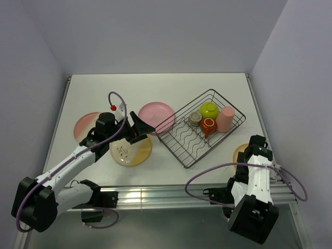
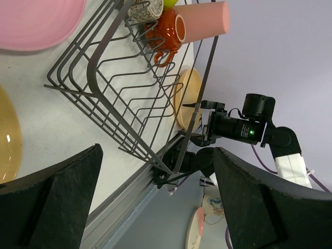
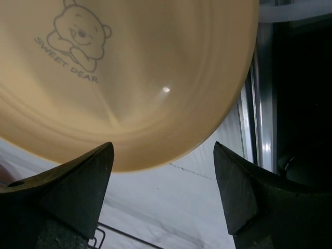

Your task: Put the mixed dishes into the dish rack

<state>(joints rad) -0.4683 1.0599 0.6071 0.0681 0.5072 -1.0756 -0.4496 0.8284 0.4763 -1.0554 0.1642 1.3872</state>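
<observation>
The dish rack (image 1: 182, 141) sits at an angle right of the middle of the table (image 1: 155, 88). Its far end holds a green bowl (image 1: 209, 109), a pink cup (image 1: 226, 119), a red-brown mug (image 1: 208, 126) and a small grey cup (image 1: 195, 119). The wavy wires of its near half are bare.

Four plates lie flat outside it. A pink plate (image 1: 156, 115) is just beside its left corner. A twig-patterned plate (image 1: 129, 151) lies nearer the front, and a salmon plate (image 1: 83, 126) lies far left, partly hidden by the arm. A yellow plate (image 3: 129, 78) with a bear print lies off the rack's right side.

The yellow plate looks like the step in hand. The right claw (image 3: 162, 150) hangs over its near rim, fingers spread wide and gripping nothing. Next it probably needs one finger worked under that rim, a firm pinch, then the plate stood on edge between the wires. The left claw (image 1: 142, 129) hovers spread and empty between the twig-patterned and pink plates.
</observation>
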